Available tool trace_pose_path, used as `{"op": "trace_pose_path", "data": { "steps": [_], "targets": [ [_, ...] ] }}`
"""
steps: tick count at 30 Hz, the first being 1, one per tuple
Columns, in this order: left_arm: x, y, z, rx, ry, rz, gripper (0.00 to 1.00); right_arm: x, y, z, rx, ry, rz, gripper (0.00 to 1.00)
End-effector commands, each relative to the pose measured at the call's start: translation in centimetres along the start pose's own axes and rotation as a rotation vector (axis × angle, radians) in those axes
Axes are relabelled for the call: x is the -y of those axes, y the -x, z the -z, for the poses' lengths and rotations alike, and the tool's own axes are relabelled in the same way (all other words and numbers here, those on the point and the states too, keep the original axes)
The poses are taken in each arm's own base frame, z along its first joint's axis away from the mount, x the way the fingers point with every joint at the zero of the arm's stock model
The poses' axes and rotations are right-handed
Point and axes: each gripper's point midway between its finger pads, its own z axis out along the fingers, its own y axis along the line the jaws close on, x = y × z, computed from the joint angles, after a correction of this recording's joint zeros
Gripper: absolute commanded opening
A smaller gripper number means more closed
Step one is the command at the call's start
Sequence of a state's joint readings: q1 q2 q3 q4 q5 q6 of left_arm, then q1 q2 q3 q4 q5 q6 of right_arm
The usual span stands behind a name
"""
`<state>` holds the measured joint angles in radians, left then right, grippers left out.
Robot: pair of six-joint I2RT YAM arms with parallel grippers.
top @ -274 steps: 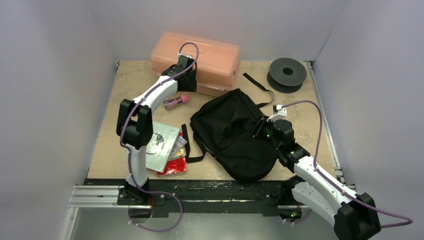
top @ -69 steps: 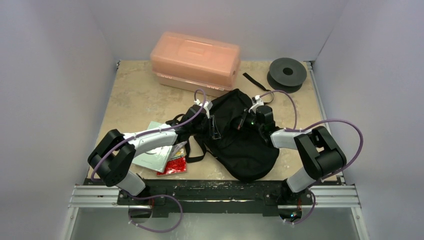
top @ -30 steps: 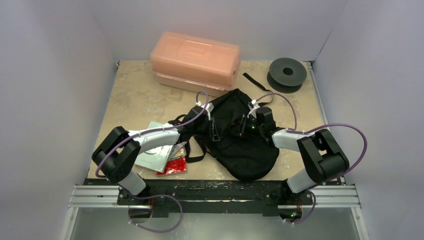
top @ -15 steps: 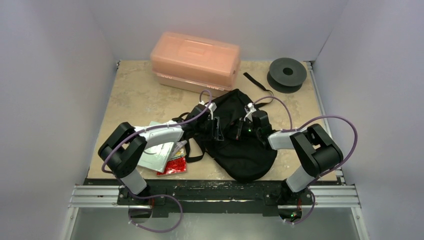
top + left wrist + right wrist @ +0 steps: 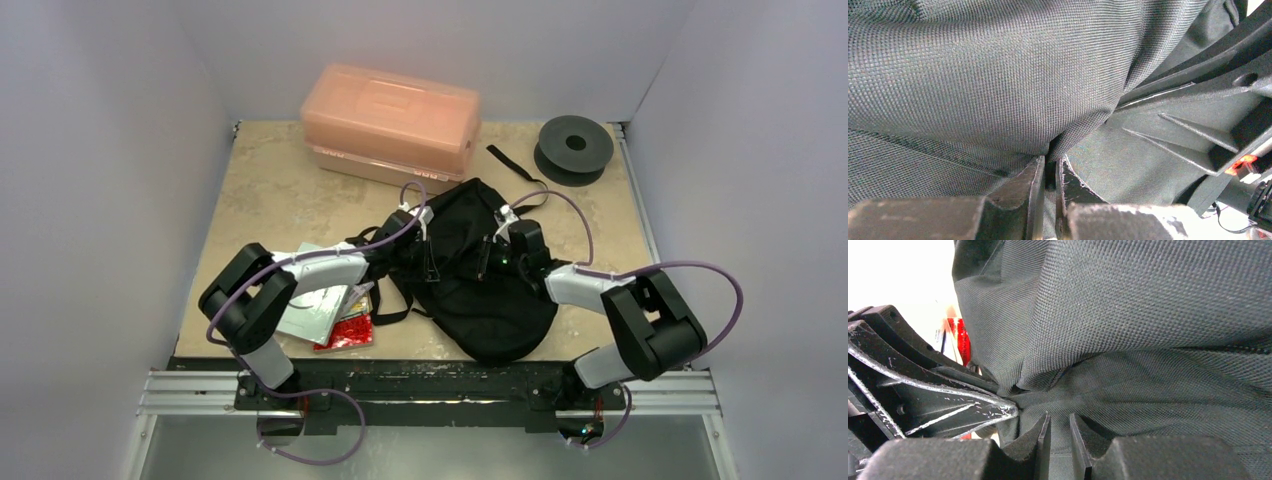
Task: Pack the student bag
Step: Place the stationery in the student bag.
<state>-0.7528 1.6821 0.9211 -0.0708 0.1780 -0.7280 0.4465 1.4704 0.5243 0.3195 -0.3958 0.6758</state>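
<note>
The student bag, soft black fabric, lies in the middle of the table with its straps trailing left. My left gripper reaches in from the left onto the bag's upper part. In the left wrist view, my left gripper is shut on a fold of the student bag. My right gripper comes in from the right, facing the left one. In the right wrist view, my right gripper shows a narrow gap filled with the student bag's fabric. Whether it pinches the fabric is unclear.
A translucent orange-pink box stands at the back. A black spool sits at the back right, with a loose strap beside it. A booklet and a red packet lie left of the bag.
The left jaws opened wide, then closed on the bag's fabric. The right gripper moved lower and to the left, toward the left one. The pink-tipped item seen earlier near the box no longer shows.
</note>
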Motion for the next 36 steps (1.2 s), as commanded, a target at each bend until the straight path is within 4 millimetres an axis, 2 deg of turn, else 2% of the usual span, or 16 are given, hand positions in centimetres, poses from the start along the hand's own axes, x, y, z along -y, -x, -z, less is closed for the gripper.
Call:
{"op": "trace_pose_path", "data": {
  "steps": [1,8,11,13,17,20,24,27,28,32,34,36],
  "targets": [
    [0.6,1.2,1.3,0.092,-0.045,-0.069,0.00,-1.7,2.0,0.9,0.037,0.023,0.065,0.26],
    [2.4,1.9,2.3,0.164,-0.158,-0.101,0.00,-3.2,4.3,3.0,0.102,-0.001,0.153,0.39],
    [2.6,1.7,2.5,0.163,-0.178,-0.089,0.16,-4.1,6.4,4.3,0.162,-0.032,0.194,0.45],
    [2.4,1.6,2.8,0.170,-0.171,-0.086,0.26,-4.0,8.2,5.2,0.216,-0.095,0.207,0.49],
    [2.1,1.9,3.7,0.188,-0.138,-0.094,0.35,-1.7,10.4,6.7,0.290,-0.285,0.191,0.59],
    [2.0,2.4,4.2,0.197,-0.118,-0.095,0.40,0.1,11.4,7.4,0.331,-0.397,0.165,0.61],
    [1.3,2.9,4.3,0.193,-0.050,-0.083,0.48,0.8,11.8,7.0,0.347,-0.384,0.156,0.64],
    [0.9,2.9,4.8,0.184,-0.020,-0.068,0.51,0.1,11.5,5.7,0.301,-0.327,0.181,0.56],
    [0.9,3.1,5.0,0.190,-0.018,-0.064,0.53,-0.1,11.7,5.5,0.300,-0.319,0.188,0.57],
    [0.8,3.7,5.5,0.187,0.006,-0.032,0.64,-1.6,10.2,3.8,0.221,-0.206,0.136,0.70],
    [0.6,3.8,5.2,0.155,0.028,-0.013,0.64,-1.2,9.0,3.2,0.196,-0.192,0.070,0.70],
    [0.8,3.8,4.5,0.130,0.027,-0.002,0.62,-0.3,7.8,2.9,0.177,-0.210,0.000,0.65]
  ]
}}
